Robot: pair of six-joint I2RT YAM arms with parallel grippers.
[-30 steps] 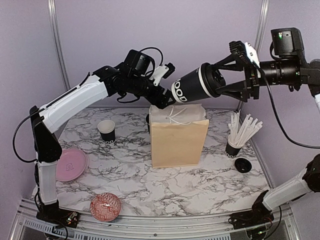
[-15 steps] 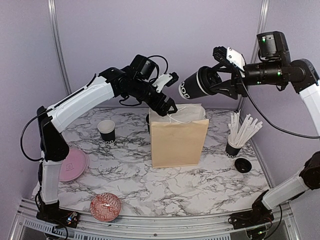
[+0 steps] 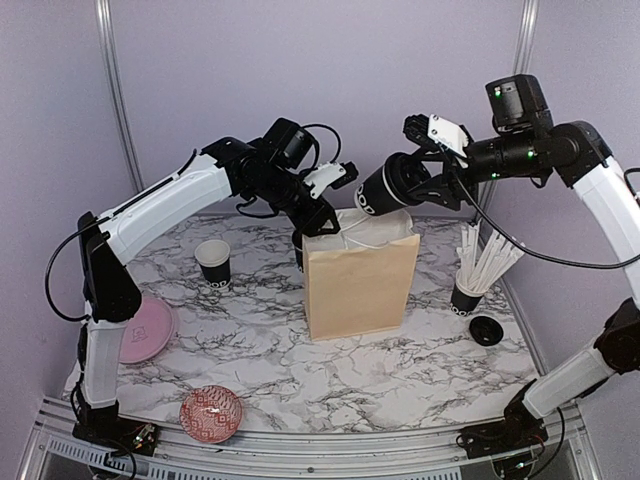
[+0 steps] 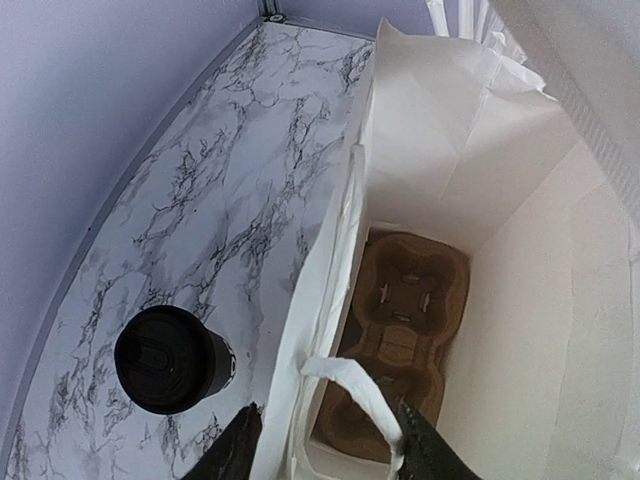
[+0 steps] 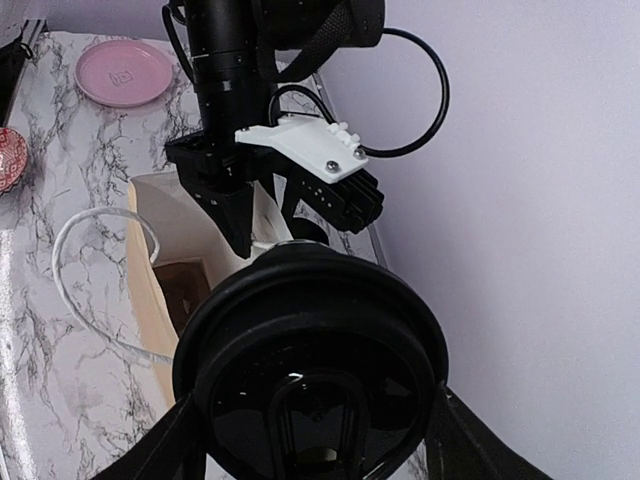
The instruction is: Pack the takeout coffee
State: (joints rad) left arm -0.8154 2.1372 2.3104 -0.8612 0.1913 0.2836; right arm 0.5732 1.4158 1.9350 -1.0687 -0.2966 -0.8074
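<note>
My right gripper (image 3: 425, 183) is shut on a lidded black takeout coffee cup (image 3: 385, 190) with white lettering, held on its side just above the open top of the brown paper bag (image 3: 360, 285). In the right wrist view the cup's black lid (image 5: 310, 360) fills the space between my fingers. My left gripper (image 4: 328, 452) stands open astride the bag's left wall and white handle (image 4: 365, 395) at the rim. A brown cup carrier (image 4: 410, 305) lies at the bottom of the bag. Another lidded cup (image 4: 170, 360) stands behind the bag, and an open cup (image 3: 213, 263) stands to its left.
A black cup of white straws (image 3: 472, 285) and a small black lid (image 3: 486, 330) sit right of the bag. A pink plate (image 3: 140, 330) and a red patterned bowl (image 3: 211, 412) lie near the front left. Purple walls close in the back and sides.
My right arm has carried the cup left and down to the bag's opening. My left gripper has dropped onto the bag's rim and its jaws have narrowed.
</note>
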